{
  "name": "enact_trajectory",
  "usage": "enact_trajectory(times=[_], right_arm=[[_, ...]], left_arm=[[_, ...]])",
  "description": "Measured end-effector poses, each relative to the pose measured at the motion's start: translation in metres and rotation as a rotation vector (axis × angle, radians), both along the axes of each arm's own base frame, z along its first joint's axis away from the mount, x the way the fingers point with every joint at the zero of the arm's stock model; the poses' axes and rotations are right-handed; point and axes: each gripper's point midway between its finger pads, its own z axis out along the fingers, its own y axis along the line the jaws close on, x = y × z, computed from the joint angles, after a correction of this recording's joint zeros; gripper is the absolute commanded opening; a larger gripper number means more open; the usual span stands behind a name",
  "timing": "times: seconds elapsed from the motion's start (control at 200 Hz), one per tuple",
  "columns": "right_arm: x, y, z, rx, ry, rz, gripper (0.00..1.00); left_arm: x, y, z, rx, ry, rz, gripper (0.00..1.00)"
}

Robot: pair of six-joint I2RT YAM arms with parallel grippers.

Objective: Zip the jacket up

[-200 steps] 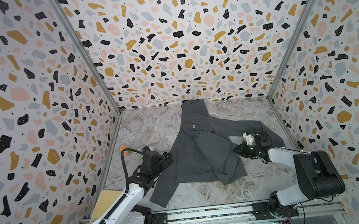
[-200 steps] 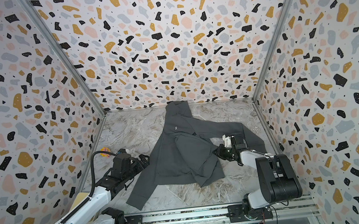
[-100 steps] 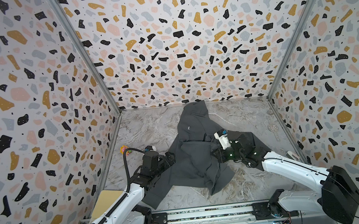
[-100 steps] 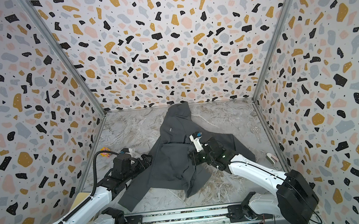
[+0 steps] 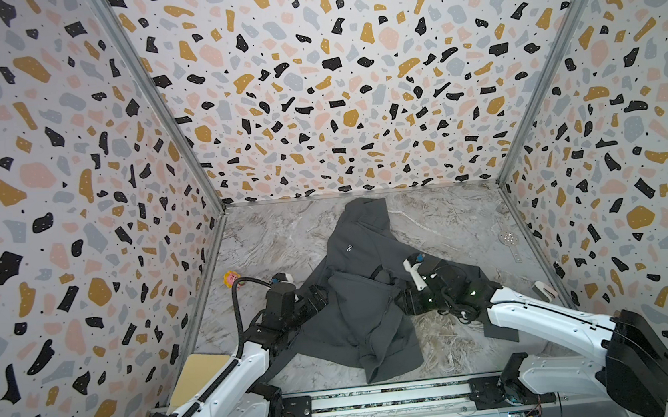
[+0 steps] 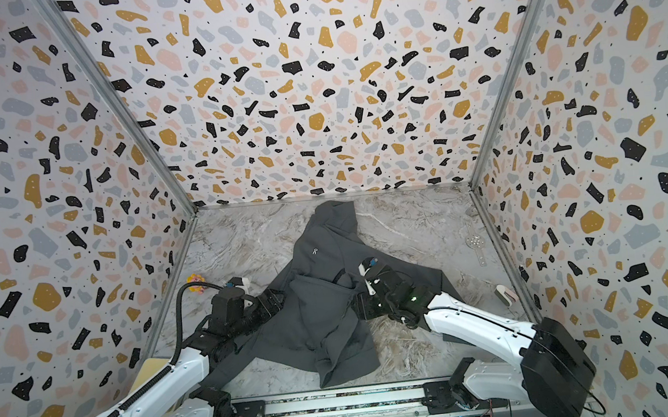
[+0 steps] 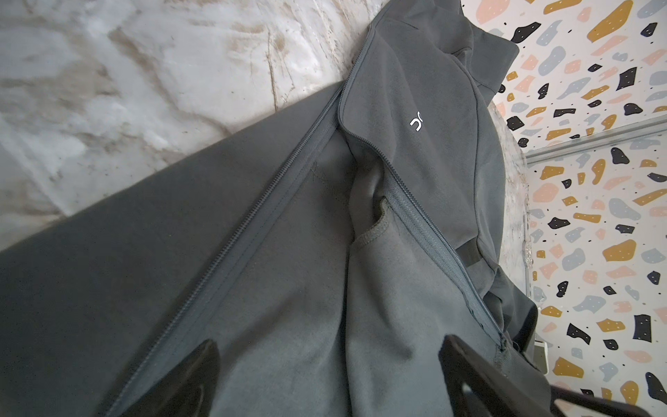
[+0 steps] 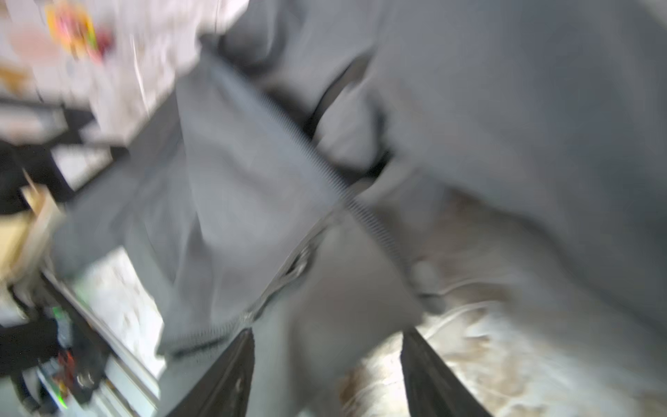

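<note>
jacket (image 5: pixel 359 311): soft matte charcoal fabric, crumpled | zipper (image 7: pixel 249 216): ribbed, open

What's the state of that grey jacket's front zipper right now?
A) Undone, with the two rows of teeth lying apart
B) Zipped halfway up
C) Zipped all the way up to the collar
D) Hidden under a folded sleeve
A: in the left wrist view the jacket lies spread open, with one row of zipper teeth well apart from the other row and inner fabric showing between them.
</note>
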Motion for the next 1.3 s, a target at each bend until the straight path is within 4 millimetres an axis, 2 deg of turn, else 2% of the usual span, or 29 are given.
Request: enact_trajectory(times=[0.07, 0.15, 0.325, 0.466, 0.716, 0.826, 1.116, 1.302], right_arm=[[0.014, -0.015, 0.014, 0.078, -0.015, -0.071, 0.65], [0.016, -0.021, 0.019, 0.147, 0.005, -0.101, 0.65], [0.0, -0.012, 0.007, 0.25, 0.121, -0.09, 0.66], [-0.012, -0.014, -0.004, 0.295, 0.185, -0.117, 0.7], [-0.02, -0.012, -0.017, 0.373, 0.234, -0.137, 0.68], [-0.021, -0.01, -0.025, 0.387, 0.258, -0.145, 0.65], [-0.012, -0.005, -0.018, 0.417, 0.221, -0.143, 0.56], [-0.006, -0.002, -0.031, 0.409, 0.247, -0.156, 0.53]], left_arm=[[0.0, 0.0, 0.0, -0.002, 0.001, -0.002, 0.9], [-0.001, -0.002, 0.0, -0.004, 0.002, -0.008, 0.89], [-0.006, -0.009, 0.004, -0.008, -0.008, -0.038, 0.89], [-0.009, -0.014, 0.004, -0.005, -0.009, -0.058, 0.9], [-0.012, -0.017, 0.0, 0.007, 0.004, -0.069, 0.9], [-0.012, -0.018, -0.001, 0.009, 0.005, -0.072, 0.9], [-0.013, -0.02, 0.0, 0.007, 0.005, -0.07, 0.9], [-0.014, -0.02, 0.001, -0.002, 0.007, -0.06, 0.9]])
